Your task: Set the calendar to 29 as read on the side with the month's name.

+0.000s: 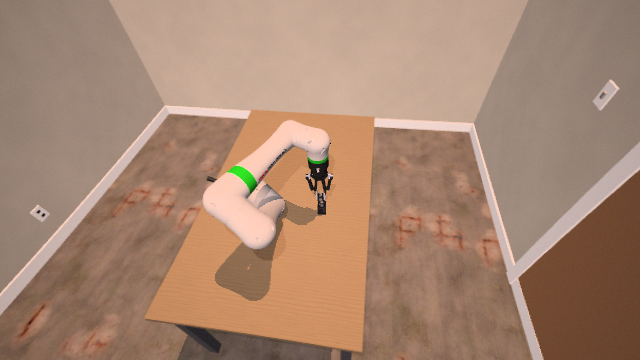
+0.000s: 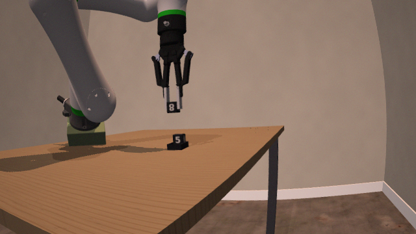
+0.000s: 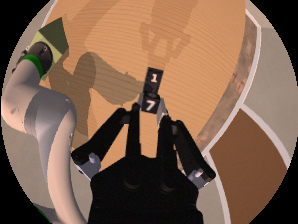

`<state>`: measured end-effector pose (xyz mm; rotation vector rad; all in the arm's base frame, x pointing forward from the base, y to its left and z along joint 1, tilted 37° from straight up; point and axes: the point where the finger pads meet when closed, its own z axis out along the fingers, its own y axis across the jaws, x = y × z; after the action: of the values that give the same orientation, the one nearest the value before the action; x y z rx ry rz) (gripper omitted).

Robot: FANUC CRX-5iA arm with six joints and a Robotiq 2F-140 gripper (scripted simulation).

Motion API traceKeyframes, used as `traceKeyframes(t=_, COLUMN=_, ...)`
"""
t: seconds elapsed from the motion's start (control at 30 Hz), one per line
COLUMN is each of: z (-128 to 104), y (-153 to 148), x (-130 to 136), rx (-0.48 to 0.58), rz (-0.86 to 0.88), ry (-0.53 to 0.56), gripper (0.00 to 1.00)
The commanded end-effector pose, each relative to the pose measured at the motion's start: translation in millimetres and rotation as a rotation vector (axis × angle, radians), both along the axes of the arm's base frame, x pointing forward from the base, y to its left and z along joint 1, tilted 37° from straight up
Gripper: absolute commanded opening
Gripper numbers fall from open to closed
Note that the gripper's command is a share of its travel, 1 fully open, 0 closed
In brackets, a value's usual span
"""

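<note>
The claw [image 2: 173, 104] hung high above the table [image 2: 130, 182], clamped on one black date cube [image 2: 173, 106], which sat pinched between the fingertips and clear of every surface. The exterior view showed an 8 on the side of that cube facing the camera, while the wrist view showed a 7 on the face turned up toward the claw. Well below the claw, and slightly off to one side, the tray [image 2: 177, 146] lay flat on the table with the second cube [image 2: 179, 139] standing in it, a 5 toward the exterior camera and a 1 on top in the wrist view. Neither digit read so far belonged to 29, so both cubes probably needed turning, and the month side could not be made out. The chief risk seemed to be the height: a slip in the narrow fingertip grip would drop the cube far enough to bounce or knock the tray askew. Lowering it off-centre could catch the tray's wall or the seated cube, tilting either. Re-gripping to turn a face might also leave the digit upside down.
</note>
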<state>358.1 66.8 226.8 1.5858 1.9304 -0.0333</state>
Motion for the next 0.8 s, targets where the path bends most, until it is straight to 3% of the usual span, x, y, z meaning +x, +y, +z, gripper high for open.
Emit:
traceKeyframes(t=0.0, z=-3, y=-1, x=2, rx=0.001, rz=0.001, ry=0.000, gripper=0.17)
traceKeyframes(t=0.77, z=-45, y=-21, x=26, rx=0.001, rz=0.001, ry=0.000, gripper=0.17)
